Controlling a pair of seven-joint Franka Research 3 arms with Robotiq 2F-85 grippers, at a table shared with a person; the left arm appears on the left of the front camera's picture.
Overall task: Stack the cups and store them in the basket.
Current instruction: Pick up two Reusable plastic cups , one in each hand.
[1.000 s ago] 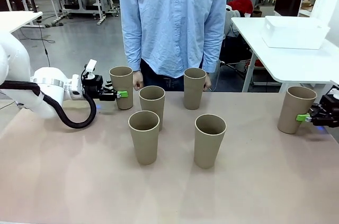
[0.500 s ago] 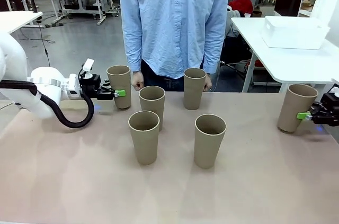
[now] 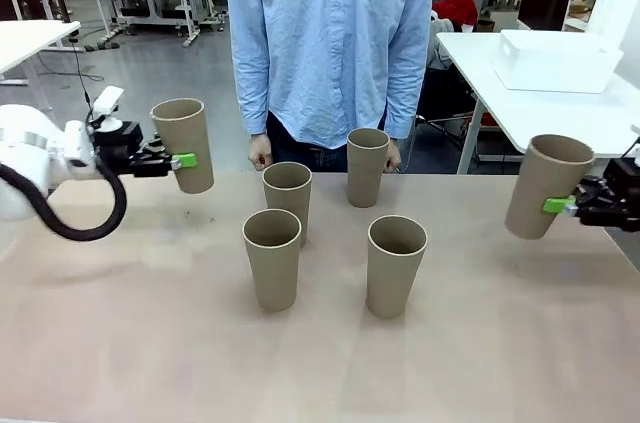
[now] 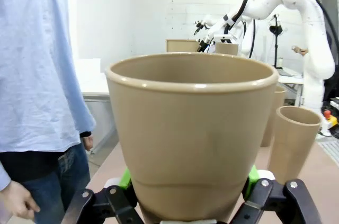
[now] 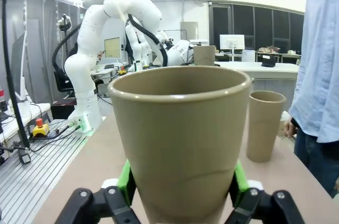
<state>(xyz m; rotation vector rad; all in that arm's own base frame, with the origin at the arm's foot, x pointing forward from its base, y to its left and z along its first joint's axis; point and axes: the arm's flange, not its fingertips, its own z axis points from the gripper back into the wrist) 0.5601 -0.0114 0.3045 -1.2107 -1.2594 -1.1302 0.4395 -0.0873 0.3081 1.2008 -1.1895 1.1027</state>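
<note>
Several tan paper cups are in view. My left gripper [image 3: 180, 160] is shut on one cup [image 3: 185, 143], held tilted above the table at the left; that cup [image 4: 192, 134] looms close in the left wrist view between the green pads [image 4: 125, 178]. My right gripper [image 3: 560, 205] is shut on another cup [image 3: 545, 186], lifted and tilted at the right, seen close as a cup [image 5: 180, 139] in the right wrist view. Four more stand upright mid-table: a cup [image 3: 287, 197], a cup [image 3: 367, 165], a cup [image 3: 272, 256] and a cup [image 3: 396, 264]. The white basket [image 3: 556, 60] rests on a side table at the back right.
A person in a light blue shirt [image 3: 330, 33] stands at the table's far edge, hands [image 3: 261, 153] low behind the back cups. The white side table [image 3: 540, 108] stands beyond the right corner. The table's near half [image 3: 320, 363] is bare.
Both grippers have lifted their cups off the table. The left one moved up and to the left; the right one rose and tilted its cup outward.
</note>
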